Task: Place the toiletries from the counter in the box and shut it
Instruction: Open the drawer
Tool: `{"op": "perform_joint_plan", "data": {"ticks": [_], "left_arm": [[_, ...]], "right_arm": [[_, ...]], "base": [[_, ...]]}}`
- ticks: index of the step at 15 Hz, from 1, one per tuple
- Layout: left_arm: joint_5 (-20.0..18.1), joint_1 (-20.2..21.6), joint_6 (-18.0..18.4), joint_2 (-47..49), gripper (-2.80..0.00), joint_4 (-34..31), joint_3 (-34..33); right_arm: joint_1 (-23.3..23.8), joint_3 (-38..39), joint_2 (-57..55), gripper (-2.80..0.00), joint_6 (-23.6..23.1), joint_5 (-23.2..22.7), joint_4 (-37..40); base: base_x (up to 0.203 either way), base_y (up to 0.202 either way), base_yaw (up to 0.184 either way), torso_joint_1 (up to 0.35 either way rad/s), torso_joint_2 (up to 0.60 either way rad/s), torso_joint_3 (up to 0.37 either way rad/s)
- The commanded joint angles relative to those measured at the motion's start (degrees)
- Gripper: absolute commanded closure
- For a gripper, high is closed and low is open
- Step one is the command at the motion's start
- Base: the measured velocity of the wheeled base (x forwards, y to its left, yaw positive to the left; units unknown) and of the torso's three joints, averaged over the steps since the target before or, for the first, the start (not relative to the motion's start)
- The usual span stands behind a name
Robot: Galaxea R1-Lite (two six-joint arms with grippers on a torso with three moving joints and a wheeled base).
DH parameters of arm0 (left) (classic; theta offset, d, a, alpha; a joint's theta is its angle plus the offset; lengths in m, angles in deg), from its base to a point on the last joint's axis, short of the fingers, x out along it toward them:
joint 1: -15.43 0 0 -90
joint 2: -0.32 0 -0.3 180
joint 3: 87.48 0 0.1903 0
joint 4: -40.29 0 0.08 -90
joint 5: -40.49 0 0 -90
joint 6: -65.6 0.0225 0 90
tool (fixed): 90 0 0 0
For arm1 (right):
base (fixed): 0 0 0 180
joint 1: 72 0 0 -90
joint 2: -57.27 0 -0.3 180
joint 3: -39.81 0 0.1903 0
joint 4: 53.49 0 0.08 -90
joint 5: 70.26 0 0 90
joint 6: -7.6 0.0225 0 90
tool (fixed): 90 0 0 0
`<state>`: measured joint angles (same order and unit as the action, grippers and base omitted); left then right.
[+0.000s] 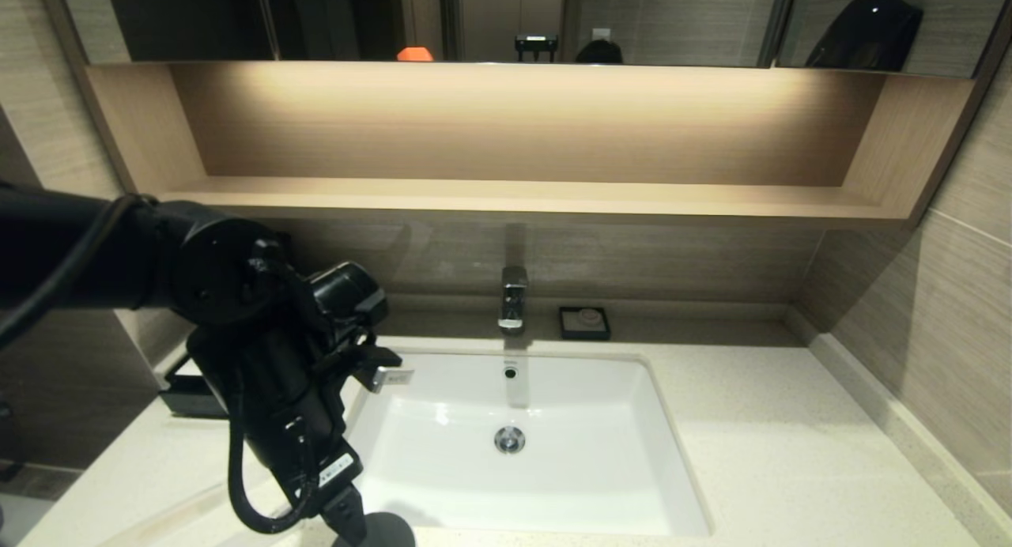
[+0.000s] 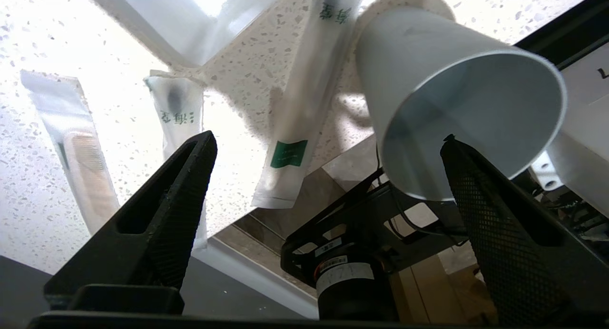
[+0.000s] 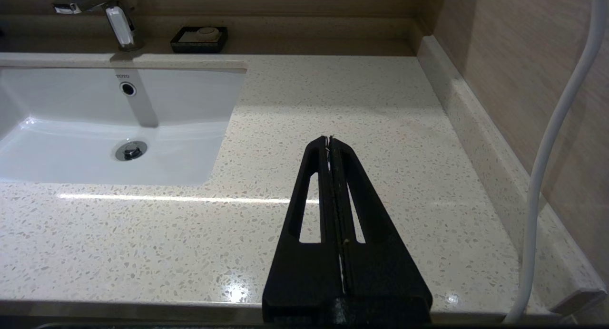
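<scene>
- Over the left end of the counter (image 1: 759, 444), head view: left arm bulks large in front, bent down toward the counter's left edge. Its gripper is in view below the wrist from here. A dark corner of the box (image 1: 188, 395) peeks out behind the arm, against the wall. No packets visible; the arm covers that patch. Basin (image 1: 553, 444) and tap (image 1: 512, 298) at centre, small black soap dish (image 1: 584, 322) behind, well apart from the work.
- Left wrist view: left gripper (image 2: 328, 143) spread wide, nothing between the jaws. Beyond the fingers lie the toiletries on the speckled stone: one packet with a comb-like content (image 2: 78, 153), one short packet with green print (image 2: 178, 115), one long packet with a green label (image 2: 295, 129) whose end overhangs the counter edge. A white paper cup (image 2: 456, 101) stands just beside the long packet, crowding the line of one finger.
- Judgement: step in hand is the approach to a first packet. Best to centre on one packet only, close across its narrow width, and keep clear of the cup so it isn't tipped.
- Right wrist view: right gripper (image 3: 329, 141) pressed together, idle over bare counter right of the basin.
</scene>
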<state>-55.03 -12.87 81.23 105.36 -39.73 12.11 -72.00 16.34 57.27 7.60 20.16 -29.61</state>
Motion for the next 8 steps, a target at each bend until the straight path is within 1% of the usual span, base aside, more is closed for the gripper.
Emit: {"op": "perform_joint_plan", "data": {"ticks": [1, 2, 5, 6, 8], "left_arm": [[-0.2, -1.7, -0.5, 1.0, -2.80, -0.6, 0.9], [-0.3, -2.9, -2.1, 1.1, -2.80, -1.1, 1.3], [-0.2, -5.0, -10.6, 2.0, -2.80, -1.6, 2.7], [-0.1, -5.3, -12.4, 2.5, -2.80, -2.1, 3.2], [0.1, -5.3, -12.6, 3.3, -2.80, -4.0, 4.5]], "right_arm": [[0.0, 0.0, 0.0, 0.00, 0.0, 0.0, 0.0], [0.0, 0.0, 0.0, 0.00, 0.0, 0.0, 0.0], [0.0, 0.0, 0.1, 0.00, 0.0, 0.0, 0.0], [0.0, 0.0, 0.0, 0.00, 0.0, 0.0, 0.0], [0.0, 0.0, 0.0, 0.00, 0.0, -0.1, 0.0]], "base": [[0.000, 0.000, 0.000, 0.000, 0.00, 0.000], [0.000, 0.000, 0.000, 0.000, 0.00, 0.000], [0.000, 0.000, 0.000, 0.000, 0.00, 0.000], [0.000, 0.000, 0.000, 0.000, 0.00, 0.000], [0.000, 0.000, 0.000, 0.000, 0.00, 0.000]]}}
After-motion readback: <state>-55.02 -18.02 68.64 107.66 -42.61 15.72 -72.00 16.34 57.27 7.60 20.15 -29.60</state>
